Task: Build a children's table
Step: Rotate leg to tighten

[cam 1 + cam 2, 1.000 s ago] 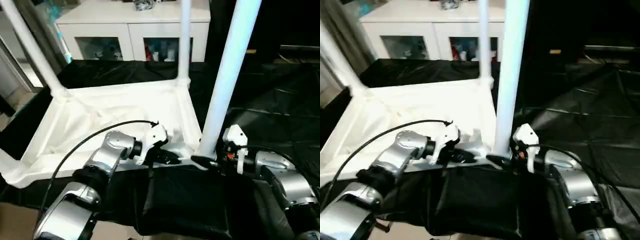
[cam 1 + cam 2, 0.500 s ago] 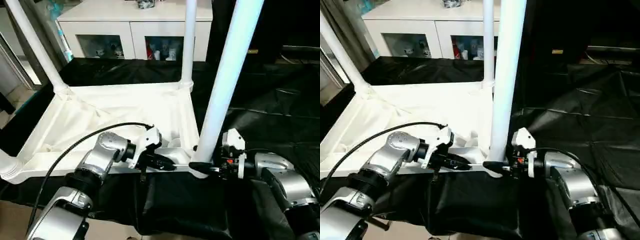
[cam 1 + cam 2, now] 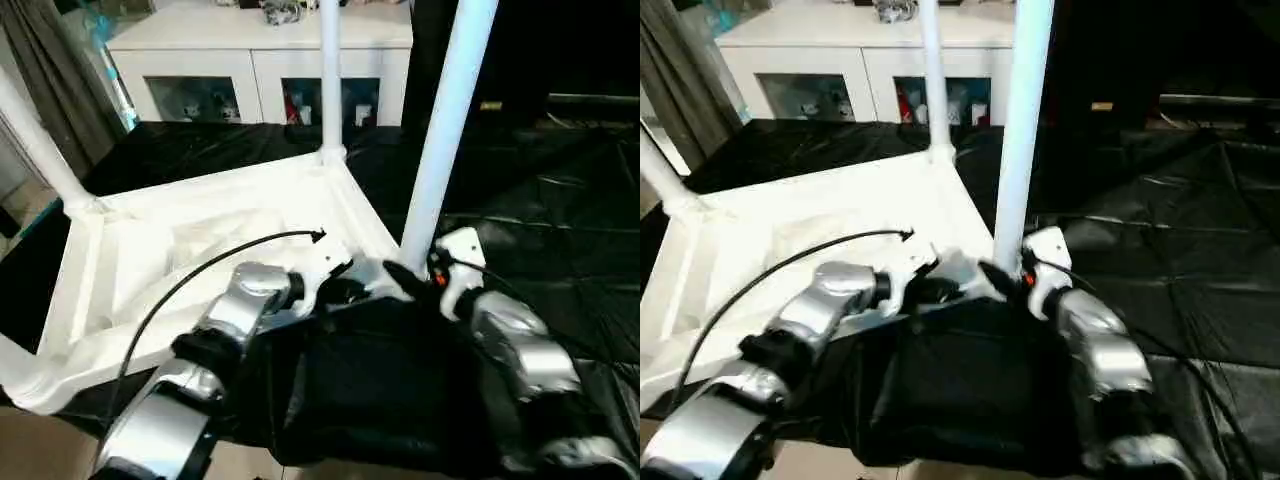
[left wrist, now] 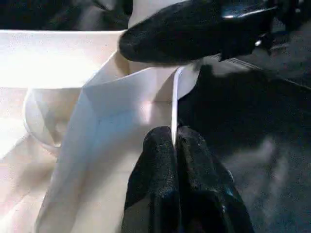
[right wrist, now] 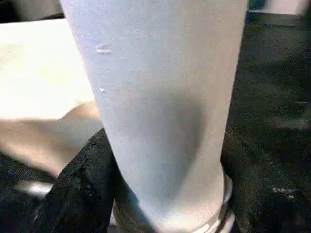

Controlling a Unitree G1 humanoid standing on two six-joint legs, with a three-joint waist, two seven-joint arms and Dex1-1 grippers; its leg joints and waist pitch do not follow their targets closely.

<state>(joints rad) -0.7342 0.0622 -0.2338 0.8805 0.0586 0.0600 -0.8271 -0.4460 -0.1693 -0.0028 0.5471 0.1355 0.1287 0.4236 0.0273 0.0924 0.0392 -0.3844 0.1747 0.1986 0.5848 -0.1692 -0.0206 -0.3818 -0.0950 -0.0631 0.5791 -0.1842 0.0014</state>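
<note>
The children's table (image 3: 150,260) lies upside down on the black cloth, its ribbed underside facing up. Four white legs stand up from its corner sockets: the near right leg (image 3: 445,120), the far right leg, the far left leg and the near left leg, mostly out of view. My left gripper (image 3: 350,292) is shut on the thin white rim (image 4: 174,111) of the top, close to the near right corner. My right gripper (image 3: 400,275) is shut around the base of the near right leg (image 5: 165,97), one black finger (image 5: 82,189) on each side. In the left wrist view the right gripper's finger (image 4: 194,29) lies just beyond the rim.
The big black-draped table (image 3: 560,200) stretches away to the right and behind. A white glass-door cabinet (image 3: 260,70) stands at the back and a grey curtain (image 3: 60,90) hangs at the left. A bulky black cloth fold (image 3: 380,390) lies between my forearms at the near edge.
The view has shifted. The table's near right corner, with both grippers still holding it, has moved away from me, and the top has turned slightly. Both grips are unchanged.
</note>
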